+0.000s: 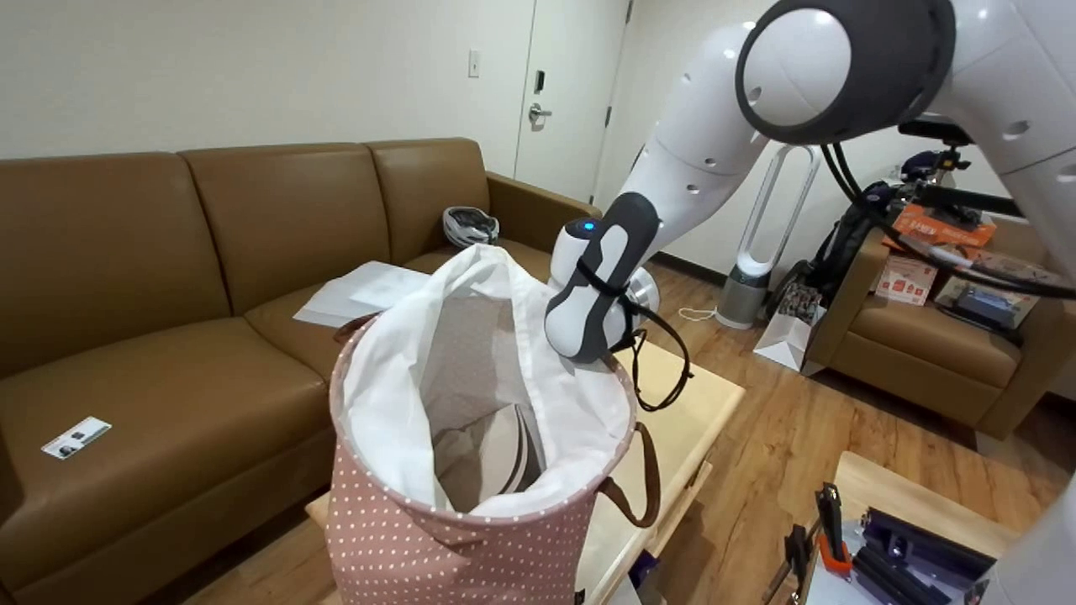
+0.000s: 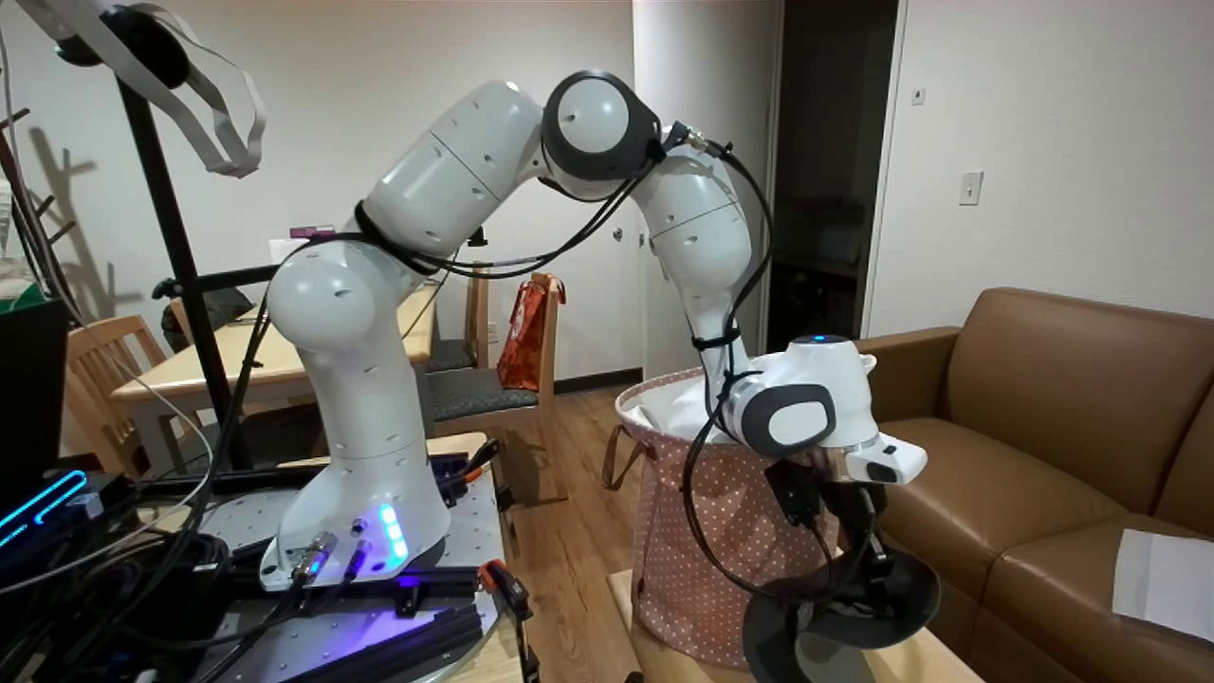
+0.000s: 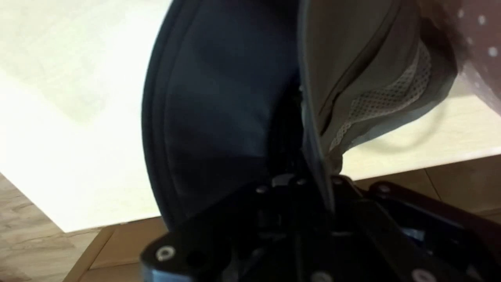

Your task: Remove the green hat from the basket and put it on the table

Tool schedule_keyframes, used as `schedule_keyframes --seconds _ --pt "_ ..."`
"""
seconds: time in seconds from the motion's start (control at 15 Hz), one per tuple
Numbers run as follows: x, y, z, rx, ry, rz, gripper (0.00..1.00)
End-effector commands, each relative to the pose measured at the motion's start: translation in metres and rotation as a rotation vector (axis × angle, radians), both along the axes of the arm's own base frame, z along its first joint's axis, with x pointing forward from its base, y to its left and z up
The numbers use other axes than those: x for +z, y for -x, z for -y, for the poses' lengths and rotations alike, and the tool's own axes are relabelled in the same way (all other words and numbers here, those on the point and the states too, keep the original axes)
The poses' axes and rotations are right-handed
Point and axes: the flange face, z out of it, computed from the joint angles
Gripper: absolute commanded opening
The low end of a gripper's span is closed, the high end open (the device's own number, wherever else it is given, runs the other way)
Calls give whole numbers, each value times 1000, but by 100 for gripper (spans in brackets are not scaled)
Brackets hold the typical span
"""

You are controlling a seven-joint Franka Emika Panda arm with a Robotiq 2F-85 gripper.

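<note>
The fingers pinch the hat by its brim near the basket, a sensible hold, since such cloth should prove light, soft and floppy.

The hat runs off the top edge of the wrist view, and in an exterior view its lowest part is cut off too, so I can't tell whether it touches the worktop. The tips of the pincer are lost against its dark cloth, and in the wrist view they blur into black. In an exterior view the basket hides hat, pincer and much of the worktop, its own bottom cut off by the lower edge. Inside, the white lining covers part of a beige cloth; what that is I can't make out. The print on the card on the sofa is too small to read
</note>
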Motion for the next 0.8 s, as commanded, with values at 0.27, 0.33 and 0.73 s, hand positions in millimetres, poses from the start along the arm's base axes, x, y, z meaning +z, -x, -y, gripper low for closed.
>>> schedule_keyframes --seconds 0.27,0.33,0.73 --pt "-24 12 42 -153 54 -145 27" --pt "-26 10 39 -154 49 -155 29" --pt "0 -20 15 -126 -76 -82 66"
